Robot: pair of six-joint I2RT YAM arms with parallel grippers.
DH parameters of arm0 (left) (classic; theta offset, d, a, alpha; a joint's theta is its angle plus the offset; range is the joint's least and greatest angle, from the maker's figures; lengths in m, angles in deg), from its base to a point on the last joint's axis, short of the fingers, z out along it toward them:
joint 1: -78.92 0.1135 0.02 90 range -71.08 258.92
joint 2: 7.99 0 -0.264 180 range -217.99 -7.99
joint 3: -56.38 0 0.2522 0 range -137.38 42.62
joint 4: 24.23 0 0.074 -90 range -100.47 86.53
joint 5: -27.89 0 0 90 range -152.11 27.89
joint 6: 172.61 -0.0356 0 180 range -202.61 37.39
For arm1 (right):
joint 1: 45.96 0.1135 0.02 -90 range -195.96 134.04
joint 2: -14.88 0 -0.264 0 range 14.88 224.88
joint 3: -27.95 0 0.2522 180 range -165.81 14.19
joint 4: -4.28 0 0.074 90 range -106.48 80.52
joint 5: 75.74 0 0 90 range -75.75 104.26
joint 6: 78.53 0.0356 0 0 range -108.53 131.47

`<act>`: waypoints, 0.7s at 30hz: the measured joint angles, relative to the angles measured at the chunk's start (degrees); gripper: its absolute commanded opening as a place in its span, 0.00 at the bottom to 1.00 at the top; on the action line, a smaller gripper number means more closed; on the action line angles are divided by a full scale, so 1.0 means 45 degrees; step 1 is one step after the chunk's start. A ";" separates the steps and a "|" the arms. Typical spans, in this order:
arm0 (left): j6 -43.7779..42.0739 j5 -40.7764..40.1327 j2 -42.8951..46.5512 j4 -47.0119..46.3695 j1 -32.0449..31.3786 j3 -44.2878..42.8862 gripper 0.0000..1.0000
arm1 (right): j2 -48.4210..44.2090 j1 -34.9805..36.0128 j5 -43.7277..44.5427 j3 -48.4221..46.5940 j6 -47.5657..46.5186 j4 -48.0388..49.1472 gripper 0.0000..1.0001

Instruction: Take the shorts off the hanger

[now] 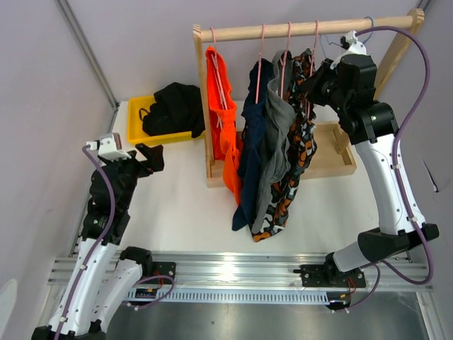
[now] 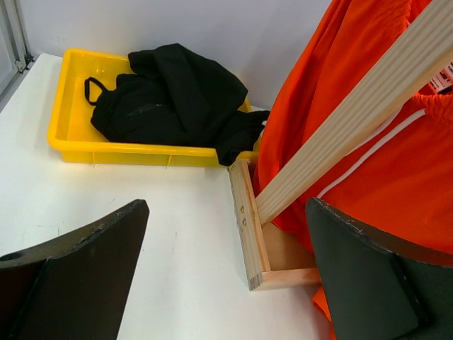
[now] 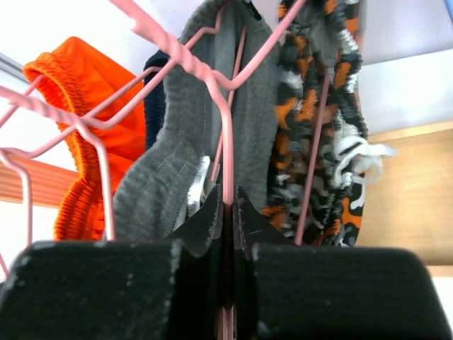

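Bright orange shorts [image 1: 224, 120], navy shorts [image 1: 252, 142], grey shorts [image 1: 277, 134] and patterned orange, black and white shorts [image 1: 297, 159] hang on pink wire hangers [image 1: 286, 53] from a wooden rail [image 1: 304, 30]. Black shorts [image 1: 173, 106] lie in the yellow bin [image 1: 136, 120]. My right gripper [image 1: 317, 79] is up beside the patterned shorts. In the right wrist view it is shut [image 3: 226, 209] on a pink hanger wire [image 3: 228, 142] in front of the grey shorts [image 3: 191, 127]. My left gripper [image 1: 152, 157] is open and empty above the table, near the rack's base [image 2: 248, 227] and the orange shorts [image 2: 368, 142].
The wooden rack has an upright post [image 1: 202, 99] at the left, a slanted post [image 1: 393, 53] at the right and a tray-like base [image 1: 333, 159]. A grey wall corner stands at the left. A metal rail [image 1: 233, 273] runs along the near edge.
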 measured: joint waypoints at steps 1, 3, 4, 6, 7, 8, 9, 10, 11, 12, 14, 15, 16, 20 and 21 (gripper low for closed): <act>-0.0019 0.0053 -0.0039 0.0005 0.0000 0.0000 0.99 | -0.0015 0.0000 0.0049 0.0000 -0.0039 -0.0019 0.00; -0.0083 0.0223 -0.0189 0.0049 -0.0015 -0.0010 0.99 | -0.0019 -0.0005 0.0151 0.0000 -0.0102 -0.0024 0.00; -0.0146 0.0316 -0.0282 0.0102 -0.0068 -0.0044 0.99 | -0.0019 -0.0005 0.0214 -0.0005 -0.0151 -0.0029 0.00; -0.0306 0.0296 -0.0452 0.0282 -0.0491 -0.0253 0.99 | -0.0015 0.0000 0.0296 -0.0165 -0.0257 -0.0175 0.00; -0.0452 0.0136 -0.0573 0.0345 -0.0918 -0.0418 0.99 | -0.0005 -0.0005 0.0345 -0.0306 -0.0287 -0.0311 0.00; -0.0627 -0.0146 -0.0729 0.0384 -0.1637 -0.0651 0.99 | 0.0024 -0.0005 0.0379 -0.0583 -0.0325 -0.0534 0.00; -0.0879 -0.0597 -0.0918 0.0495 -0.2681 -0.0947 0.99 | 0.0160 -0.0005 0.0427 -0.1112 -0.0355 -0.0947 0.00; -0.1127 -0.0991 -0.1171 0.0573 -0.3653 -0.1321 0.99 | 0.0330 -0.0005 0.0481 -0.1802 -0.0398 -0.1248 0.00; -0.1375 -0.1302 -0.1486 0.0578 -0.4619 -0.1807 0.99 | 0.0520 -0.0005 0.0525 -0.2531 -0.0427 -0.1447 0.00; -0.1613 -0.1637 -0.1875 0.0646 -0.5532 -0.2385 0.99 | 0.0665 -0.0005 0.0563 -0.3147 -0.0457 -0.1642 0.00; -0.1987 -0.2375 -0.2725 0.0636 -0.7116 -0.3657 0.99 | 0.0874 -0.0005 0.0665 -0.4401 -0.0515 -0.1812 0.00; -0.2195 -0.2759 -0.3172 0.0656 -0.7932 -0.4279 0.99 | 0.0850 -0.0005 0.0699 -0.4711 -0.0520 -0.1836 0.00; -0.2390 -0.3016 -0.3648 0.0563 -0.8728 -0.4852 0.99 | 0.0685 0.0000 0.0714 -0.4779 -0.0520 -0.1996 0.00; -0.3075 -0.3653 -0.5294 0.0180 -1.1463 -0.6829 0.99 | -0.0189 -0.0005 0.0821 -0.3735 -0.0495 -0.1860 0.00; -0.3196 -0.3667 -0.5795 0.0044 -1.2016 -0.7315 0.99 | -0.0491 -0.0005 0.0850 -0.3235 -0.0457 -0.1763 0.00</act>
